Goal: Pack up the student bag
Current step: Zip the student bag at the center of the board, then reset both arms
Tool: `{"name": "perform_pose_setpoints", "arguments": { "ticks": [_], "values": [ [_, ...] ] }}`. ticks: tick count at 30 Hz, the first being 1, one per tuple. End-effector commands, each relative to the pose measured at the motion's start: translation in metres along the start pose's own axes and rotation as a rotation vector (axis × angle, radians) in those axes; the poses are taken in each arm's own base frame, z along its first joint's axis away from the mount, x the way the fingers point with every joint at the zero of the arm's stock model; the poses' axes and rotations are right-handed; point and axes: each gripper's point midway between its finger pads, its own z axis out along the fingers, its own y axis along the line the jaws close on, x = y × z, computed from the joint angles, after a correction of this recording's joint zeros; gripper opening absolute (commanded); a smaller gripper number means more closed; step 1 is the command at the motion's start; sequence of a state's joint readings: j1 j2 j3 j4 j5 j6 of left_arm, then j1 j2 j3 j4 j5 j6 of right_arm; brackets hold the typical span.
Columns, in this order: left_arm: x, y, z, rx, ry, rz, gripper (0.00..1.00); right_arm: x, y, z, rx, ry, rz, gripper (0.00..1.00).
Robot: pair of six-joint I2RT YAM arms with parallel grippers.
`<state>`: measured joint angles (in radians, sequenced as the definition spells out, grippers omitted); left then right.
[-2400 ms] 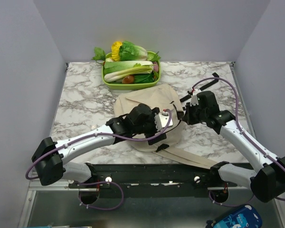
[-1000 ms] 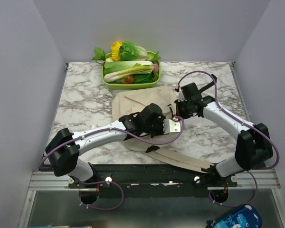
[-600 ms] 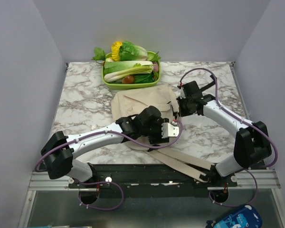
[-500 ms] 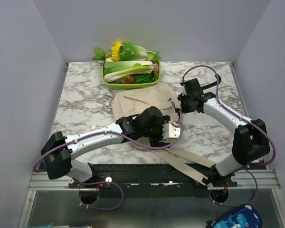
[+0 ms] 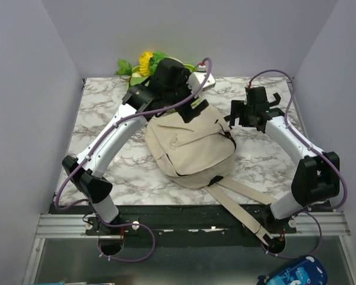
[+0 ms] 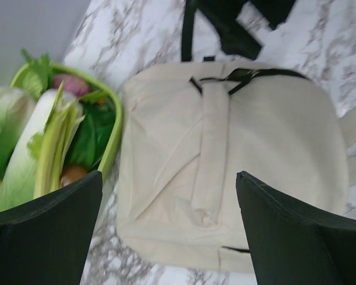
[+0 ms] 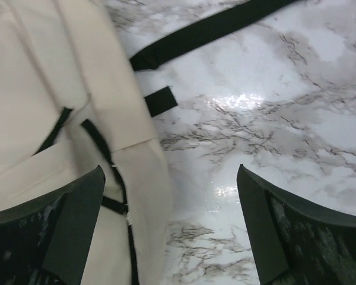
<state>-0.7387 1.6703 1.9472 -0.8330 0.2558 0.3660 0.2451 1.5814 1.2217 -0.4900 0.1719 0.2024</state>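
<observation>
1. Nearest us, at the front edge of the marble table [image 5: 101,136], two long beige straps [image 5: 240,205] run out from the student bag [image 5: 187,145] and slant over the edge beside the right arm's base.
2. Just behind them the bag lies flat on the middle of the table, between the two arms. A black buckle [image 5: 214,180] sits at its near right corner, where the straps leave it.
3. We read its long axis as a diagonal from far left to near right, though the soft shape makes this only rough. The end with the black-trimmed handle points to our right, toward the right arm. The rounded opposite end points left.
4. At the bag's right edge the right gripper [image 7: 170,172] hovers with its fingers spread wide. It pinches nothing, and beige canvas and bare marble show between the fingers. A loose black strap [image 7: 207,29] lies on the marble beyond.
5. Farther back the left gripper [image 6: 169,178] hangs above the bag's far side. Its fingers are also spread wide and grip nothing.
6. Touching or almost touching the bag's far edge stands a green tray [image 6: 114,127] filled with leafy vegetables [image 6: 44,148].
7. Farthest from us, at the back wall, a yellow flower [image 5: 145,59] shows behind the left arm.
</observation>
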Motion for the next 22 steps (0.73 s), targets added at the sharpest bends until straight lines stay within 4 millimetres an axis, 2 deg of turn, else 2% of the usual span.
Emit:
{"name": "perform_pose_setpoints", "arguments": {
  "ticks": [1,2,3,5,6,7,8,9,10,12,21,22],
  "values": [
    [0.068,0.037,-0.028,-0.130,0.230,-0.193,0.99,-0.026,0.032,-0.043,-0.202,-0.147,0.038,1.00],
    [0.076,0.046,-0.032,-0.179,0.243,-0.222,0.99,-0.023,0.031,-0.045,-0.211,-0.165,0.041,1.00],
    [0.092,0.053,-0.040,-0.238,0.279,-0.246,0.99,-0.029,0.038,-0.063,-0.264,-0.209,0.039,1.00],
    [0.111,0.070,-0.050,-0.297,0.270,-0.286,0.99,-0.032,0.046,-0.076,-0.333,-0.251,0.020,1.00],
    [0.130,0.065,-0.056,-0.297,0.281,-0.306,0.99,-0.031,0.046,-0.085,-0.349,-0.272,0.015,1.00],
    [0.133,0.073,-0.058,-0.327,0.250,-0.309,0.99,-0.030,0.048,-0.089,-0.366,-0.281,0.004,1.00],
    [0.146,0.082,-0.066,-0.365,0.252,-0.336,0.99,-0.032,0.049,-0.092,-0.373,-0.297,0.005,1.00],
    [0.148,0.083,-0.074,-0.384,0.233,-0.340,0.99,-0.029,0.049,-0.093,-0.378,-0.297,0.007,1.00],
    [0.162,0.083,-0.071,-0.387,0.239,-0.357,0.99,-0.030,0.051,-0.097,-0.396,-0.305,0.009,1.00],
    [0.175,0.092,-0.081,-0.434,0.230,-0.397,0.99,-0.030,0.054,-0.097,-0.414,-0.312,0.012,1.00],
    [0.229,0.107,-0.091,-0.528,0.195,-0.503,0.99,-0.020,0.059,-0.101,-0.455,-0.316,0.043,1.00],
    [0.241,0.112,-0.092,-0.552,0.178,-0.533,0.99,-0.020,0.059,-0.102,-0.457,-0.319,0.044,1.00]
  ]
}}
